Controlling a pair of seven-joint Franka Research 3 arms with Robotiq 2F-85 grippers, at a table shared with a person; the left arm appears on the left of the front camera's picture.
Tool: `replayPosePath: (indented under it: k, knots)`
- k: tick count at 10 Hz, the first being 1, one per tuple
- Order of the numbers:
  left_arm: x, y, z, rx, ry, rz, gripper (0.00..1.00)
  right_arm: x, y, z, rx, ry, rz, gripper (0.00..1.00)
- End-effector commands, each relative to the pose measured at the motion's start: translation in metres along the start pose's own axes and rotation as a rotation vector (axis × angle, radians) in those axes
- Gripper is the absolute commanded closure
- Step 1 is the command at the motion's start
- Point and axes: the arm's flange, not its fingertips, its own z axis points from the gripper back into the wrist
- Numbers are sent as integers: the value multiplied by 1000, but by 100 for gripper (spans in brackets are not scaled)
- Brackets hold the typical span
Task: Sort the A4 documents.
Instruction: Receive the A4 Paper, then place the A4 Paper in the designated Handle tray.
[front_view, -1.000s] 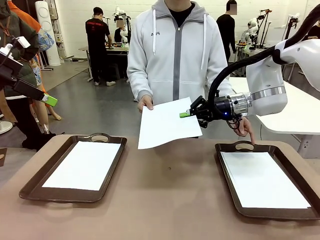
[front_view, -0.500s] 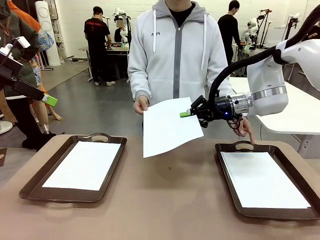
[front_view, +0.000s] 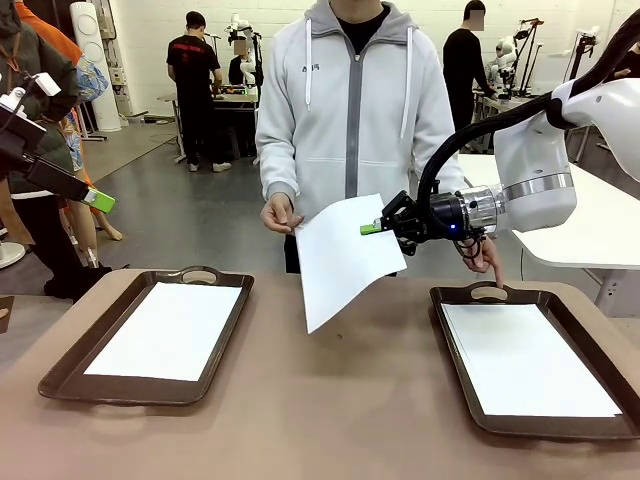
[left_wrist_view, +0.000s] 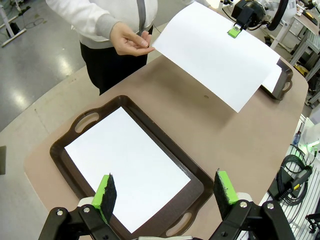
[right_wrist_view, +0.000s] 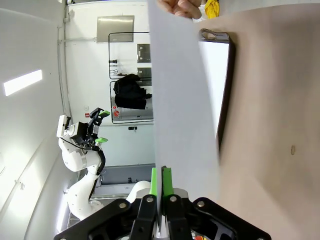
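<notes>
While pinching a sheet (front_view: 345, 260), the right claw (front_view: 372, 229) points sideways.

Front cam looks across table (front_view: 330, 400) at person; left wrist cam looks down on left tray (left_wrist_view: 75, 150); right wrist cam sights along held sheet (right_wrist_view: 180, 100), seen by all.

a grey polished floor (front_view: 190, 215) stretches behind the brown counter (front_view: 330, 400) toward a white far wall (front_view: 150, 30). a dark work table (front_view: 230, 100) stands far left, where people stand. a white table (front_view: 590, 225) sits at right.
</notes>
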Motion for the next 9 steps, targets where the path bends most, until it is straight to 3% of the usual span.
replayPosePath:
  k: [1, 9]
  knots:
    - [-1, 0, -1, 5, 7, -14, 0, 0, 0, -1, -7, -7, 1, 100]
    - [-1, 0, -1, 5, 7, -14, 0, 0, 0, 0, 0, 0, 0, 99]
